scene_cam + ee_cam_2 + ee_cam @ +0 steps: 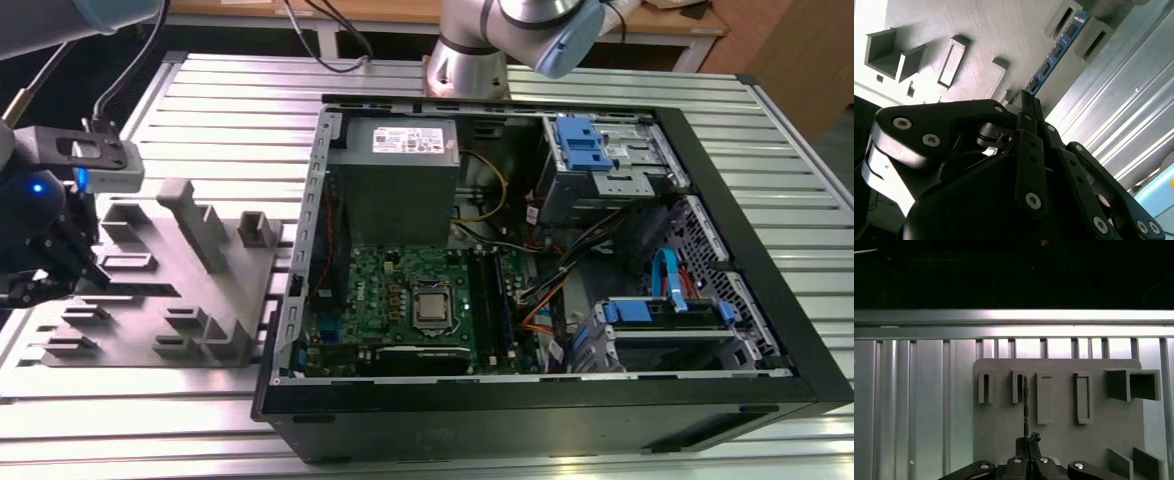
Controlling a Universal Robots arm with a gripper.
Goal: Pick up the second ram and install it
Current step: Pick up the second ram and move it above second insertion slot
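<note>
1. At the exterior view's left, the pincer (51, 268) hangs over the grey tray (147, 310), well apart from the open PC case (534, 410).
2. The tray lies on the ribbed metal worktop (200, 90), just beside the case wall.
3. In the second wrist view, the pincer (1028, 97) is clenched on the near end of the second ram (1056, 52), w/ the black fingers (1030, 145) pressed together at the stick's edge.
4. The ram shows as a thin blue board w/ dark chips. It runs away from the fingertips over the tray (1004, 30).
5. Its far end sits between two grey upright blocks (1094, 35) of the tray, near the tray's edge by the worktop (1124, 115).
6. In the first wrist view, the ram (1025, 405) is seen edge-on as a narrow dark line. It rises from the pincer (1027, 440) and passes right beside one slotted block (1018, 387).
7. The tray (1059, 440) carries more raised blocks in a row, and the worktop (919, 405) lies around it.
8. Inside the case, the motherboard (394, 290) lies flat w/ its long black slots (487, 300) to the exterior view's right of the CPU socket. The ram is not in them; it is over at the tray.
</note>
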